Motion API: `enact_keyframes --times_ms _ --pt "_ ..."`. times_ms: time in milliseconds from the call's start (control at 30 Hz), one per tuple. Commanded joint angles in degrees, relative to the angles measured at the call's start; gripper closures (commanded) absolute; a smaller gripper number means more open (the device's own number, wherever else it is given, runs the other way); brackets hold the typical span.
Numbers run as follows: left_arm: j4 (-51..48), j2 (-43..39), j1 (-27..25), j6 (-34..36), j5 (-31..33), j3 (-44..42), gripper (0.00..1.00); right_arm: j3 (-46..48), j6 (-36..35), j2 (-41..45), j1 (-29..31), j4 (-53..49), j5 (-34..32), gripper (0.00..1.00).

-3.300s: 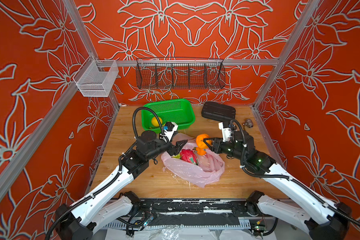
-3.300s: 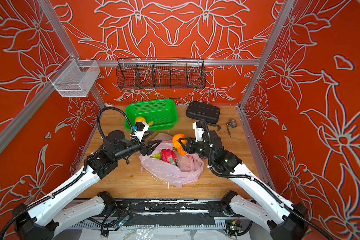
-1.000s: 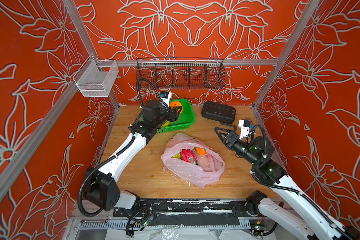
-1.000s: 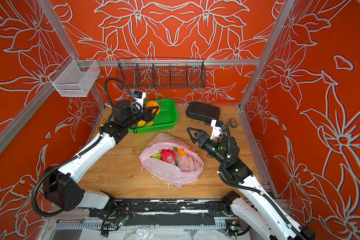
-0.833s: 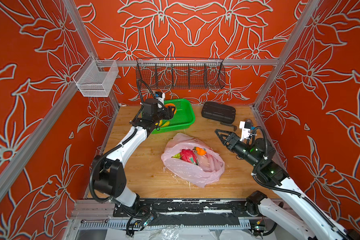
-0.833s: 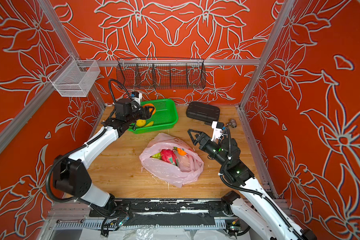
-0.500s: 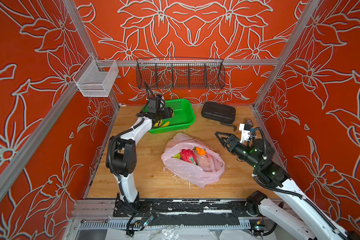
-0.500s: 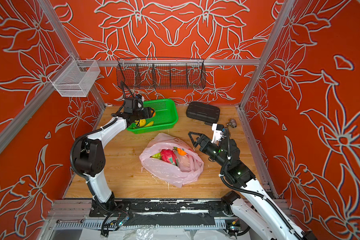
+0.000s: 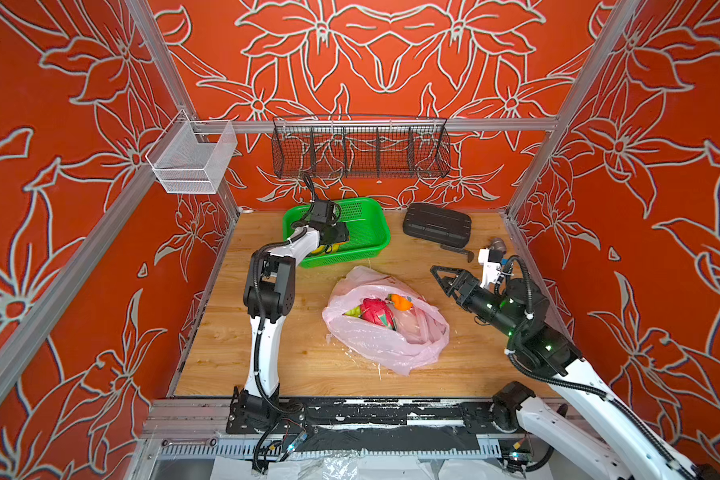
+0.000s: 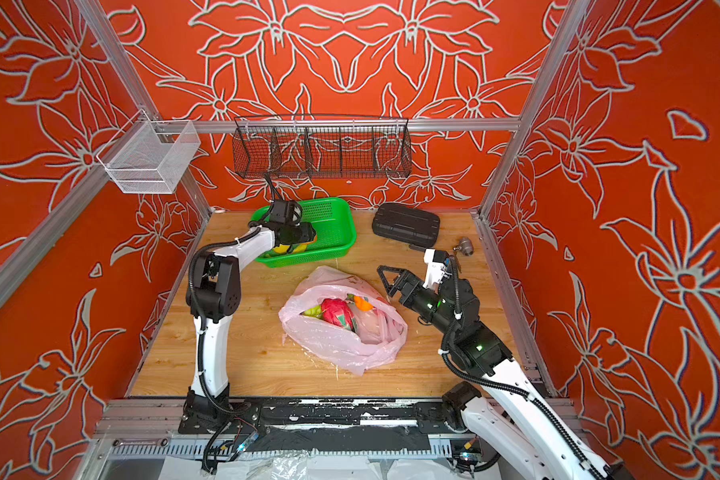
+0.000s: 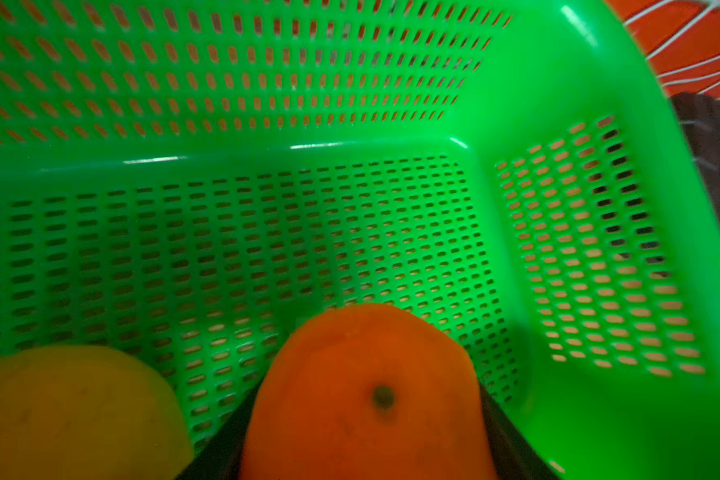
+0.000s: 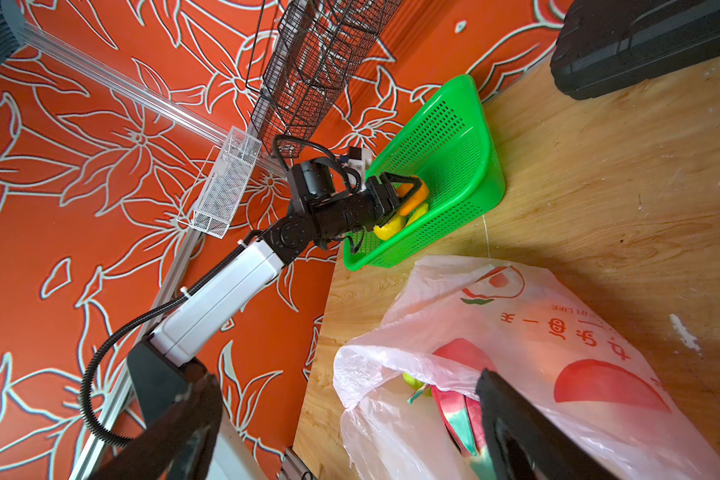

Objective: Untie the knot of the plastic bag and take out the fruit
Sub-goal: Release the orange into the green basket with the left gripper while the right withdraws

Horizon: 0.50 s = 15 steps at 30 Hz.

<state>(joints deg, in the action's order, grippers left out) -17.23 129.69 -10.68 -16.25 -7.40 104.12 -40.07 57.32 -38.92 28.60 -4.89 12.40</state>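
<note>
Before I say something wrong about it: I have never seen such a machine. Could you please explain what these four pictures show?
It is a robot with two white arms, and each arm ends in a claw. Two pictures look down from one camera head above and show nearly the same view. The other two come from a small camera on each wrist.

On the wooden table lie a pink plastic bag, a green basket and a black case. The bag is open, with a dragon fruit and other fruit inside.

The left claw reaches into the basket and is closed on an orange fruit. A yellow fruit lies beside it. The right claw is open and empty, beside the bag.
</note>
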Motion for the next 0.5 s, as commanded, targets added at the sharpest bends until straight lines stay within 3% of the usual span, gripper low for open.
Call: enact_keyframes --times_ms 0,367,467 --pt "-3.34 2.33 -0.65 1.39 0.45 2.55 0.48 -0.92 -0.73 0.81 0.14 -1.13 -1.39 0.03" --pt "-3.03 0.52 -0.67 1.6 -0.78 1.05 0.06 -1.06 -0.69 0.63 0.18 -0.97 -1.2 0.03" --pt "-2.28 -1.97 -0.66 1.19 -0.88 -0.8 0.01 -0.95 -0.73 0.83 0.15 -1.08 -1.07 0.03"
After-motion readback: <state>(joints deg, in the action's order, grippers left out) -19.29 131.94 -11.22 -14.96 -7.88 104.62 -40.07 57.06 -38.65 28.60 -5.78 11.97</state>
